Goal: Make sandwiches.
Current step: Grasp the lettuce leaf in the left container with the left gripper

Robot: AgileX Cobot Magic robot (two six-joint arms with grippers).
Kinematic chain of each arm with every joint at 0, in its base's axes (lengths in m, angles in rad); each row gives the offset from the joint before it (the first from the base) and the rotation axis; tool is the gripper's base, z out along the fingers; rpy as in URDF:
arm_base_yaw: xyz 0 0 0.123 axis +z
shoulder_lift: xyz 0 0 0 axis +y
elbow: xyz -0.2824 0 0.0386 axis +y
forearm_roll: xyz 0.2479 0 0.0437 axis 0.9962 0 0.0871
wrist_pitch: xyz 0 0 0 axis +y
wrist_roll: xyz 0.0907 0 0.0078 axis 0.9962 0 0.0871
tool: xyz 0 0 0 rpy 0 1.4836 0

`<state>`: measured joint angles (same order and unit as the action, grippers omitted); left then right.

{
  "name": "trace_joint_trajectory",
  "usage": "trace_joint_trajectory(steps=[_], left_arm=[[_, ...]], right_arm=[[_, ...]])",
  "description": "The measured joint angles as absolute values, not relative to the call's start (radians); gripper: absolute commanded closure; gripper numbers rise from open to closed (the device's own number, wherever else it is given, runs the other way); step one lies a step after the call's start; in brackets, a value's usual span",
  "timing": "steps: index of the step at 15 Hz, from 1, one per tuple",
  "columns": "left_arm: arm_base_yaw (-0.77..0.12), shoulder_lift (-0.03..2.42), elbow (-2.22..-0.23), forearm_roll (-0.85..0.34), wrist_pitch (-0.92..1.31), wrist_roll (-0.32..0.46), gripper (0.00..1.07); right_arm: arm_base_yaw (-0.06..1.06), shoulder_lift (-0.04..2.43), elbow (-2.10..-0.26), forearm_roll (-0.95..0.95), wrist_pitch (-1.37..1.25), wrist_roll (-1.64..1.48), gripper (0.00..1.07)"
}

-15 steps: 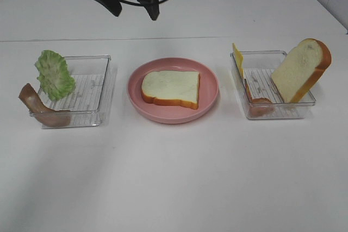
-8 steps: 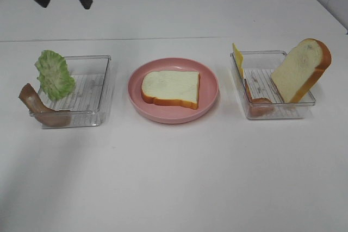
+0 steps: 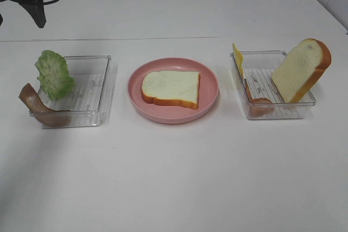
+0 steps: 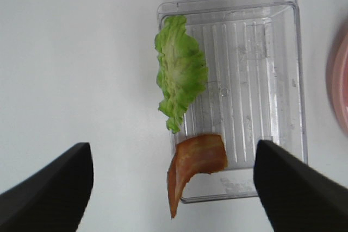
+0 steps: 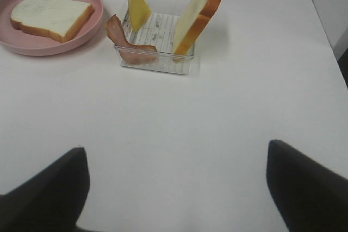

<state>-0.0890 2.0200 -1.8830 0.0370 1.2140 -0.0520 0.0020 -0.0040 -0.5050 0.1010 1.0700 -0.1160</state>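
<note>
Two grippers of mine gaped empty: my left gripper [image 4: 172,150] faced the lettuce leaf [image 4: 179,74] and bacon strip [image 4: 198,158] at a clear tray [image 4: 272,80], my right gripper [image 5: 175,149] the table [image 5: 179,101].

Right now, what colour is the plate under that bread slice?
Pink: the plate is a plain, soft pink with no pattern, clearest in the exterior high view.

Left claw [image 4: 171,146] and right claw [image 5: 175,149] show broad matte black fingers [image 4: 50,193].
</note>
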Motion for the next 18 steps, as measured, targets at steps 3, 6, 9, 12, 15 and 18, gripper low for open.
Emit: trace_joint_trajectory(steps=[3, 6, 9, 12, 15, 18], left_arm=[[-0.089, 2.085, -1.882, 0.053, 1.161, -0.052, 0.32], [-0.089, 2.194, -1.882, 0.067, 1.078, -0.052, 0.32], [-0.089, 2.25, -1.882, 0.052, 1.031, -0.052, 0.32], [-0.089, 2.276, -1.882, 0.02, 1.01, -0.052, 0.36], [-0.089, 2.299, -1.882, 0.011, 1.009, -0.052, 0.59], [-0.089, 2.299, -1.882, 0.011, 1.01, -0.052, 0.9]], right_arm=[[0.002, -0.004, -0.505, 0.101, 1.07, -0.116, 0.29], [0.002, -0.004, -0.505, 0.101, 1.07, -0.116, 0.29], [0.002, -0.004, -0.505, 0.101, 1.07, -0.116, 0.29], [0.002, -0.004, -0.505, 0.101, 1.07, -0.116, 0.29], [0.002, -0.004, -0.505, 0.101, 1.07, -0.116, 0.29], [0.002, -0.004, -0.505, 0.101, 1.07, -0.116, 0.29]])
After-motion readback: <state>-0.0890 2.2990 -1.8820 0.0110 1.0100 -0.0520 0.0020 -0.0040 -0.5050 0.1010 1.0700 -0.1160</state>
